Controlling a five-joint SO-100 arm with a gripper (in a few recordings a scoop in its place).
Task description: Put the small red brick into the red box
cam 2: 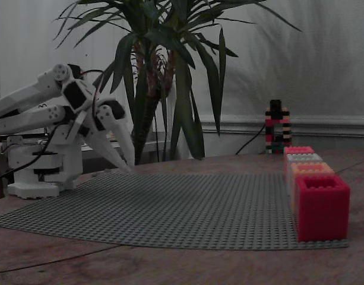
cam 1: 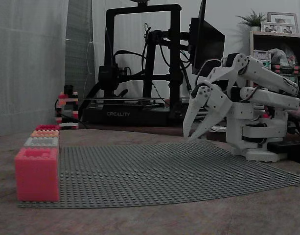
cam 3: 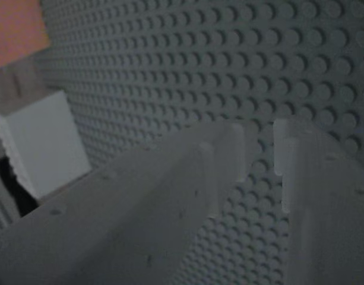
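One big grey studded baseplate (cam 1: 164, 166) carries everything. The white arm (cam 1: 257, 98) sits folded low at its right edge in a fixed view, and at the left edge from the other side (cam 2: 45, 124).

A row of boxes runs along the opposite edge. The red box (cam 1: 37, 174) stands at the near corner, with its open top just showing as a dark hollow (cam 2: 322, 205). Orange, pale grey and another red one line up behind it, touching.

The gripper (cam 1: 190, 138) points steeply down, its tips just above the studs at the arm's own edge, well apart from the boxes. The jaws are drawn almost together with only a thin slit between them in the wrist view (cam 3: 259, 142), and nothing is held there.

Where the small red brick is, I cannot tell. Both fixed cameras sit too low to see into the red box. So this fits two readings: the brick is resting inside that box with the arm parked, or the brick is somewhere these cameras miss.

Doing it well comes down to that box. Its mouth is narrow and the orange neighbour is tight against it. Any drop there needs a square, centred approach from above and a low release, so the brick cannot catch the rim.
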